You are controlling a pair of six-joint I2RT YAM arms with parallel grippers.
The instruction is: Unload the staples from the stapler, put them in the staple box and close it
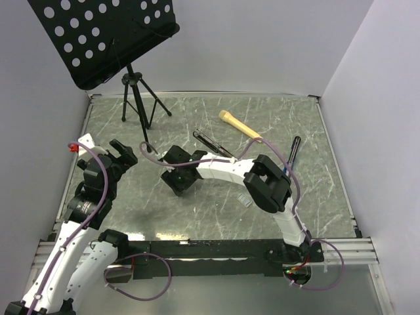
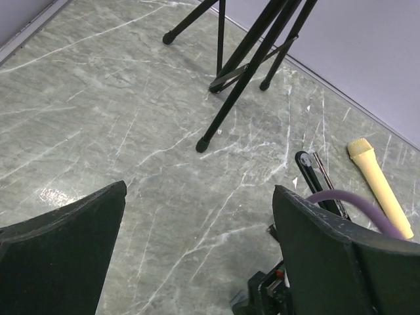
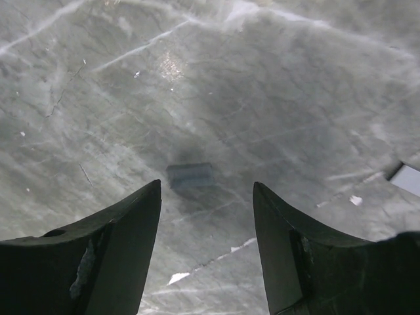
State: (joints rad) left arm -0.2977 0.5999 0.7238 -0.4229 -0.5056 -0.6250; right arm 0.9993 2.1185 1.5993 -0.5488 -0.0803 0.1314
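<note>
White-shelled arms [image 1: 223, 169], black joints [image 1: 269, 187], purple cables [image 2: 341, 200], broad black gripper fingers [image 3: 98, 262]

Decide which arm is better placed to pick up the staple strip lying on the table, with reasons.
Right. The right gripper, open, hangs above the staples, which lie on the table between its fingertips. The left gripper, also open, sits farther left; its wrist view shows no staples.

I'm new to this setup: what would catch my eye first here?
The big black perforated music stand looms over the far left corner of the table. The right gripper hangs open over a tiny grey strip of staples on the marbled top. The slim black stapler lies further back, beside a cream microphone-shaped object.
</note>
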